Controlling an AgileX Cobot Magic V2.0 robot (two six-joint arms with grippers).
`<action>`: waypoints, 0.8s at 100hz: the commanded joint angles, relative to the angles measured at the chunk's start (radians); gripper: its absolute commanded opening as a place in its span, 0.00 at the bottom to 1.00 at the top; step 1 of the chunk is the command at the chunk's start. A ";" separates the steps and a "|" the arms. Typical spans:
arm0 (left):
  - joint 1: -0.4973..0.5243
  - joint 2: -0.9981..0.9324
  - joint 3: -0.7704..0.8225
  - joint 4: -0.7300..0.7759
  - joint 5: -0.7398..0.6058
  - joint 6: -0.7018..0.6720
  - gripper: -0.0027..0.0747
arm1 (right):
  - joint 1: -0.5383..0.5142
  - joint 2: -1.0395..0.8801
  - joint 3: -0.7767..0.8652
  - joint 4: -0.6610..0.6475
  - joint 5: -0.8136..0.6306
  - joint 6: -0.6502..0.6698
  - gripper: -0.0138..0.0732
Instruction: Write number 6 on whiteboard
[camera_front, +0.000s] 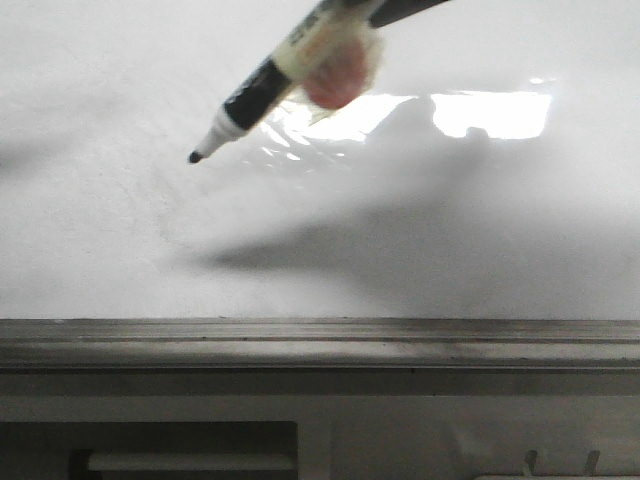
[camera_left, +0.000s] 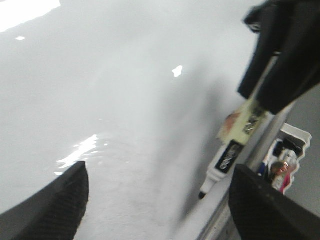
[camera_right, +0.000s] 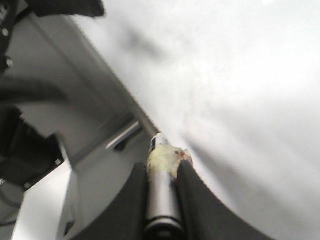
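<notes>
A: The whiteboard (camera_front: 120, 240) shows only smudges; no number 6 yet.

B: Right gripper (camera_right: 162, 175) is clamped on the marker (camera_front: 262, 88), left gripper (camera_left: 157, 200) spread, empty. The tip (camera_front: 196, 157) may skip or press too hard, judging by the slanted hold.

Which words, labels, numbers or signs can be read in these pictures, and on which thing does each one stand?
Nothing can be read with certainty.
Marker, held in the right tool: dark print on the pale part of its barrel, too blurred to read.
Marker, left wrist view: white print on the black part, too blurred to read.
Whiteboard: no number written yet, only faint grey smudges.
Tray of small items beside the board: no readable text.
</notes>
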 joint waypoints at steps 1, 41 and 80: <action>0.053 -0.044 -0.007 -0.032 -0.060 -0.046 0.69 | 0.002 -0.124 0.058 0.031 -0.149 -0.014 0.11; 0.257 -0.181 0.133 -0.166 -0.132 -0.063 0.68 | 0.002 -0.319 0.186 0.024 -0.523 -0.014 0.11; 0.259 -0.184 0.133 -0.168 -0.135 -0.063 0.68 | 0.002 -0.085 0.074 0.009 -0.604 -0.014 0.11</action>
